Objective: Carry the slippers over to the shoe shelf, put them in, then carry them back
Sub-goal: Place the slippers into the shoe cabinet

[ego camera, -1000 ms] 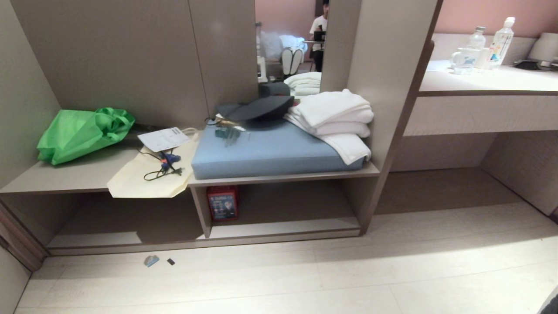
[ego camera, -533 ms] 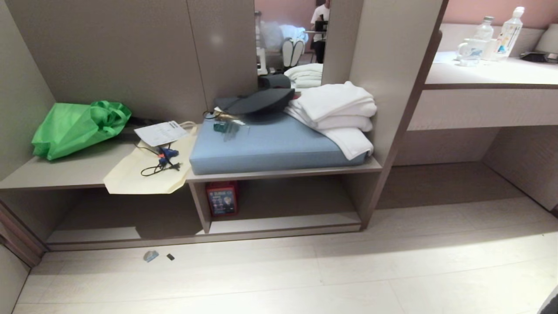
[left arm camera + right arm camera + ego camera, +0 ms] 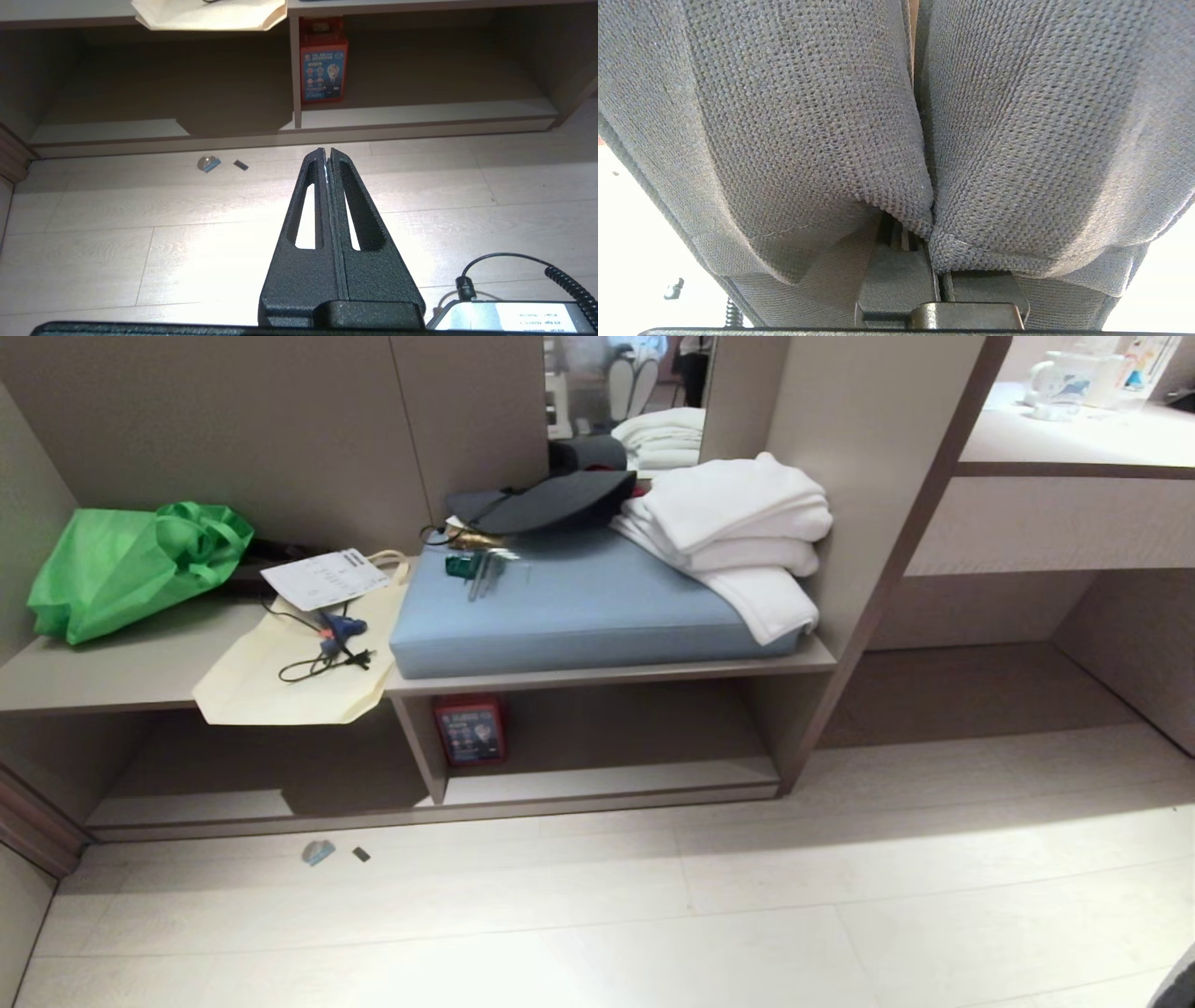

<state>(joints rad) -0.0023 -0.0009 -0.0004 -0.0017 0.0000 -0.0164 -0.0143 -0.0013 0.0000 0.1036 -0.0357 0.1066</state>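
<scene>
The right gripper (image 3: 931, 261) is clamped tight on the slippers (image 3: 808, 116): both grey knit bands bunch together at its fingers, one slipper on each side, and they fill nearly the whole right wrist view. In the head view the slippers show in the mirror, by their pale soles.

The left gripper (image 3: 326, 156) has its two black fingers pressed together with nothing between them. It hangs over the pale floor (image 3: 747, 915), pointing toward the low cubbies.

The shoe shelf (image 3: 607, 747) is the narrower low cubby, right of a divider and under the bench. A red box (image 3: 470, 730) stands at its far left, against the divider; the rest of its pale base board is bare. The wider cubby (image 3: 252, 775) lies to the left.

On the bench above, a blue cushion (image 3: 579, 607) carries folded white towels (image 3: 738, 532) at its right end and a dark hat (image 3: 551, 504) at the far side. Left of it lie a cream bag (image 3: 280, 681) and a green bag (image 3: 121, 565). Two small scraps (image 3: 319, 852) sit on the floor just before the wider cubby.
</scene>
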